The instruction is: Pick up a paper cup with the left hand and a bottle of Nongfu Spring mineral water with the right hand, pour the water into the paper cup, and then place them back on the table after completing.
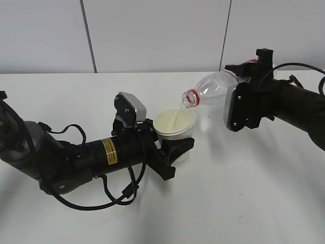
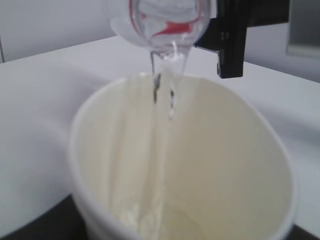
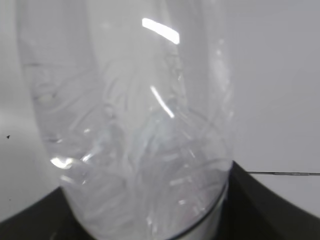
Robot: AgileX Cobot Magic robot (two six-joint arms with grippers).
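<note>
Pour in progress. The left gripper [image 1: 175, 147] is clamped on the paper cup [image 1: 176, 125], held just above the tabletop [image 1: 244, 193]. The right gripper [image 1: 242, 76] is clamped on the bottle [image 1: 213, 89], tilted mouth-down just above the cup's rim. The cup looks thin-walled and crushable, so a light grip at mid-wall is judged best; the bottle seems light, soft and slick, best held at its body. The left wrist view shows the water [image 2: 162, 95] streaming down the cup's inner wall; the right wrist view shows only the bottle's clear body, not the cup.
</note>
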